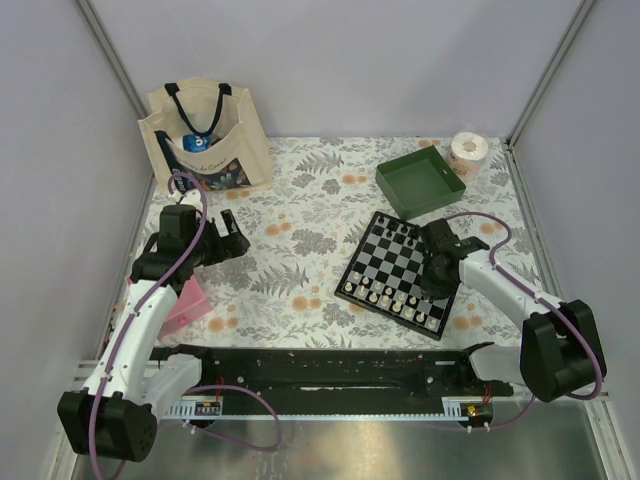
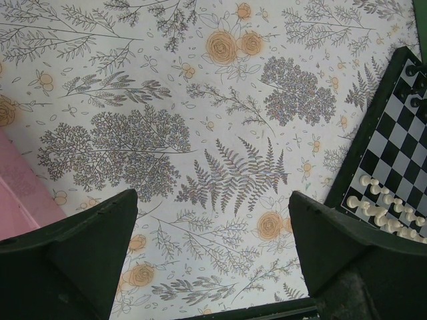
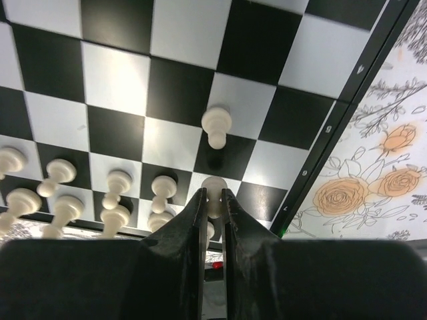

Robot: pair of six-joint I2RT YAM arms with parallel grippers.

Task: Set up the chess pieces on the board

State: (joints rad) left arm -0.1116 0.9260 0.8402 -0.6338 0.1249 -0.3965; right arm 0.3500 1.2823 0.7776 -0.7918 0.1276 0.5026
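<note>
The checkered board (image 1: pixel 352 270) lies right of the table's middle. Cream-white chess pieces (image 1: pixel 395 300) line its near rows and black ones (image 1: pixel 400 232) its far rows. My right gripper (image 1: pixel 432 285) hangs over the near right part of the board. In the right wrist view the right gripper (image 3: pixel 214 190) is shut on a white pawn (image 3: pixel 213 183) over a white square close to the board's (image 3: pixel 180 40) border. Another white pawn (image 3: pixel 216 125) stands one square ahead, and several white pieces (image 3: pixel 113 200) stand to the left. My left gripper (image 2: pixel 212 195) is open over bare floral cloth, left of the board (image 2: pixel 393 153).
A green tray (image 1: pixel 420 180) sits behind the board, with a paper roll (image 1: pixel 468 150) at the back right. At the back left stands a tote bag (image 1: pixel 205 140). A pink object (image 1: pixel 185 305) lies beside the left arm. Grey walls close in the table.
</note>
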